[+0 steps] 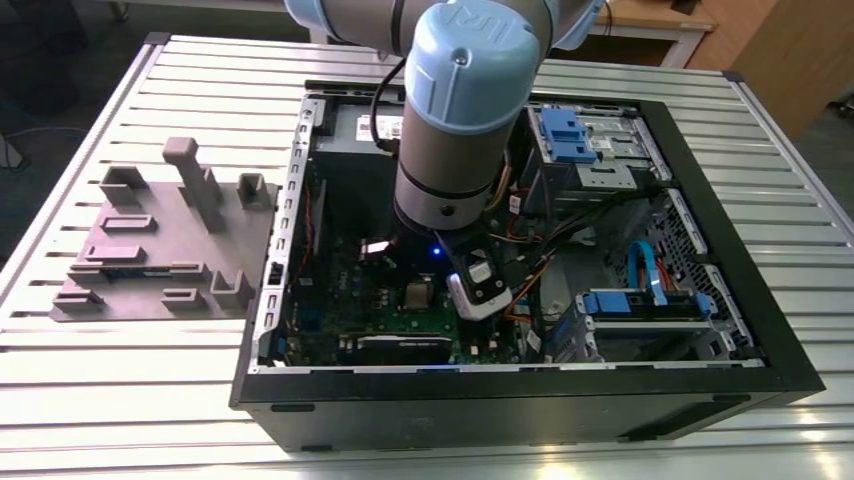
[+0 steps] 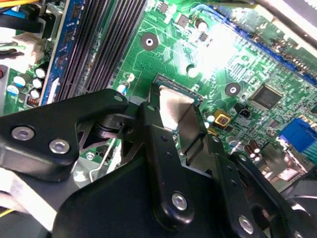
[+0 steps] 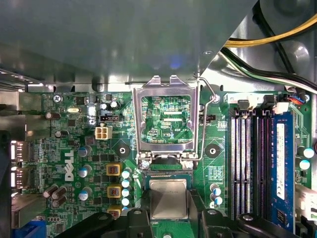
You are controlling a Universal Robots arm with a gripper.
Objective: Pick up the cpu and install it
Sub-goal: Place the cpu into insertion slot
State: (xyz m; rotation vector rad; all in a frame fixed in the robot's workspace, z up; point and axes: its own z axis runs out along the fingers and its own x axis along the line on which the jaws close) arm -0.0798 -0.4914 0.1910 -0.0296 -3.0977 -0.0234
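Slatted table (image 1: 120, 100), open case (image 1: 534, 385) at three o'clock of the grey jig (image 1: 147, 250) in the exterior view. Our gripper (image 3: 168, 218) pinches the cpu (image 3: 168, 198) at its socket (image 3: 166, 172); tilt could bend pins.

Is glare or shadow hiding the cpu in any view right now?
Second wrist view: glare washes out the motherboard beyond the cpu, whose top reflects brightly. First wrist view: even light, cpu plain, blue glint on the grey metal surface. Exterior view: motherboard dark under the arm.

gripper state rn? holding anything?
Gripper: closed on the cpu, one finger on each side of it, beside the raised socket frame.
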